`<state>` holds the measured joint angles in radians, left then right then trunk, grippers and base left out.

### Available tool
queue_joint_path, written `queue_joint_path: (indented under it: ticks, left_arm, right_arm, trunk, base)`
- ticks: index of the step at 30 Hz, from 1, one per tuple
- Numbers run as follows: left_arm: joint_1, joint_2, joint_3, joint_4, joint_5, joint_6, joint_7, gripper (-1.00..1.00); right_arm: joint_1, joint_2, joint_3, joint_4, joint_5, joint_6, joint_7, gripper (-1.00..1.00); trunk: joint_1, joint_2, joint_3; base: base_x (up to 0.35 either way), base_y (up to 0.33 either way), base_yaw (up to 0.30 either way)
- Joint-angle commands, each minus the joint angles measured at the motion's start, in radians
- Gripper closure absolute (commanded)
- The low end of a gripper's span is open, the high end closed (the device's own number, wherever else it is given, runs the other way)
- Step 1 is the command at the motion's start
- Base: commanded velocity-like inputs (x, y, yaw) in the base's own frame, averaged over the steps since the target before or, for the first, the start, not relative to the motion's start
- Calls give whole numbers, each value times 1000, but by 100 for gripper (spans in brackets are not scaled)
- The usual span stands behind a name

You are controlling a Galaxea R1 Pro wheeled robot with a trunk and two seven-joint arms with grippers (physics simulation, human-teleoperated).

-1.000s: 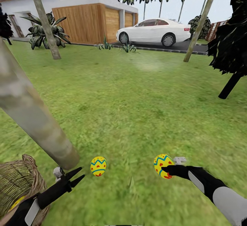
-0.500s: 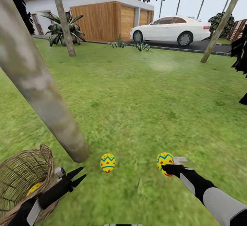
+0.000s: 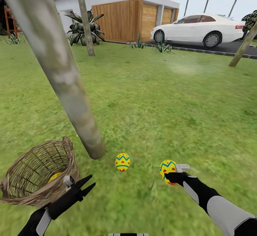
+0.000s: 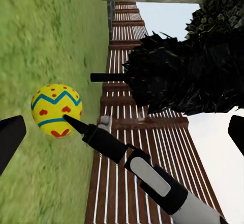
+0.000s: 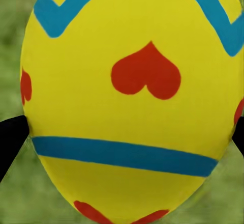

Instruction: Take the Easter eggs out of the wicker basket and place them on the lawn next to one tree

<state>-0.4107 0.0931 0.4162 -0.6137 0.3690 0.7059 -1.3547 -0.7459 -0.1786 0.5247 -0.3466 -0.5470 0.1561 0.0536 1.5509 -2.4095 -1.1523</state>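
Right claw (image 3: 171,177): closed on an Easter egg, black fingers (image 5: 10,137) pressing both sides of the shell in the right wrist view; sits at about 5 o'clock in the head view, low over the lawn.
Held egg (image 3: 167,171): yellow, blue zigzag and band, red hearts; gripped at its near side, whether it touches the grass cannot be told.
Left claw (image 3: 90,183): fingers spread apart in a narrow V, nothing between them; at about 7 o'clock, just beside the basket rim.
Second egg (image 3: 122,162): lying free on the lawn at 6 o'clock, just beside the foot of the tree, between the two claws.
Third egg (image 3: 55,176): a patch of yellow inside the wicker basket, mostly hidden by the weave.
Wicker basket (image 3: 26,178): upright on the grass at 8 o'clock, near the trunk base, opening upward.
Tree (image 3: 59,68): thick pale mottled trunk, leaning from 11 o'clock down to the grass near centre.
Lawn (image 3: 160,103): bright green, wide.
Left wrist view: the held egg (image 4: 56,110) with the right arm (image 4: 137,168) on it, a brown slat fence (image 4: 127,127) and a dark-leaved tree (image 4: 188,66) behind.
Background, 12 to 2 o'clock: house with wooden garage doors (image 3: 125,19), white car (image 3: 200,28).
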Motion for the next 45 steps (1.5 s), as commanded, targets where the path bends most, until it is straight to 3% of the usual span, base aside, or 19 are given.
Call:
queue_joint_path:
  ticks: [1,4,6,9,36,45]
  left_arm:
    - [-1,-4,1,0,0,10,-3,-100]
    - [0,-10,1,0,0,10,-3,-100]
    - [0,-14,1,0,0,10,-3,-100]
    - [0,-22,0,0,-1,10,-3,-100]
    - [0,-39,-2,0,-2,10,-3,-100]
    - [0,-46,-2,0,-2,10,-3,-100]
  right_arm:
    - [-1,18,3,-5,6,4,-5,100]
    - [-2,92,1,-13,94,-12,-111,100]
    - [-3,155,0,-11,145,-90,-192,100]
    - [-3,187,1,-5,190,-148,-253,100]
    - [-3,198,3,-5,197,-165,-261,100]
    - [-3,199,3,-3,197,-165,-261,100]
  trunk:
    - [0,0,-2]
    - [0,0,-5]
    - [0,0,-7]
    - [0,0,-10]
    - [0,0,-28]
    - [0,0,-28]
  base:
    - [0,-134,239]
    - [0,-232,221]
    - [0,-75,211]
    - [0,-12,209]
    - [73,-79,199]
    - [76,-278,291]
